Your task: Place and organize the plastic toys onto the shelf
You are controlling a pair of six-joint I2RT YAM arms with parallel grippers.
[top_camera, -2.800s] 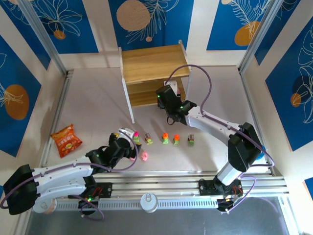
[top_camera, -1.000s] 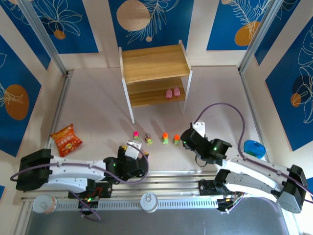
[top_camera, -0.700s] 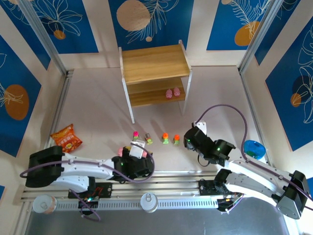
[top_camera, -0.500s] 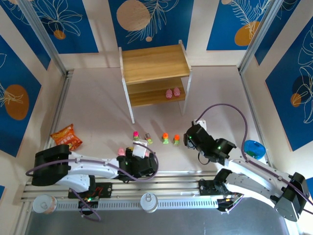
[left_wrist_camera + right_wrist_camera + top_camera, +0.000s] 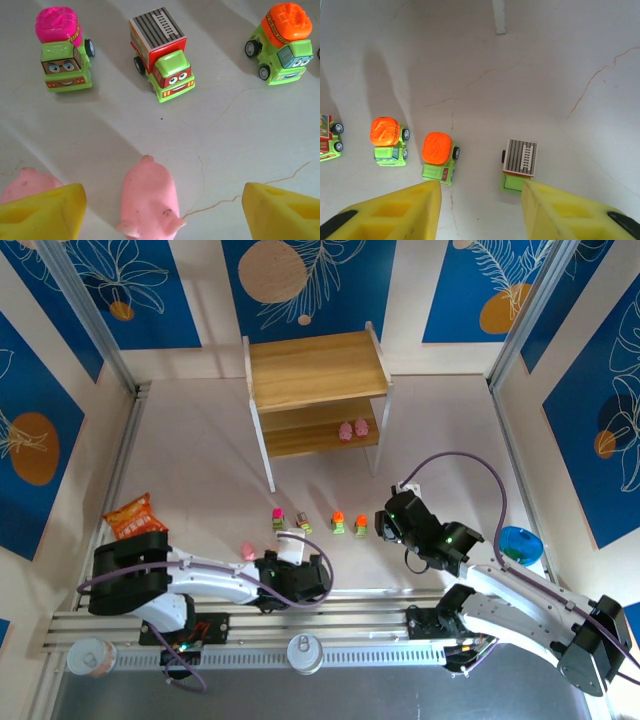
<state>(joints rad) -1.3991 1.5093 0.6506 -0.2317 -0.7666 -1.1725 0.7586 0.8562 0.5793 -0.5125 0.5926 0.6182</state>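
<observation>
A pink figurine [image 5: 148,200] lay on the desk [image 5: 225,140], well in front of the shelf [image 5: 315,370], between the wide-spread jaws of the left hand [image 5: 161,209], apparently lined up for a pickup. Nearer the shelf, the right hand [image 5: 481,192] hung partly open and empty beside the grey-topped car [image 5: 520,162].

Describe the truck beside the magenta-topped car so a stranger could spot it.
In front of the shelf, little cars stand in a row. The truck is second from the left, between the magenta-topped car and an orange-topped car; unlike both, it carries a grey striped, red-sided box.
</observation>
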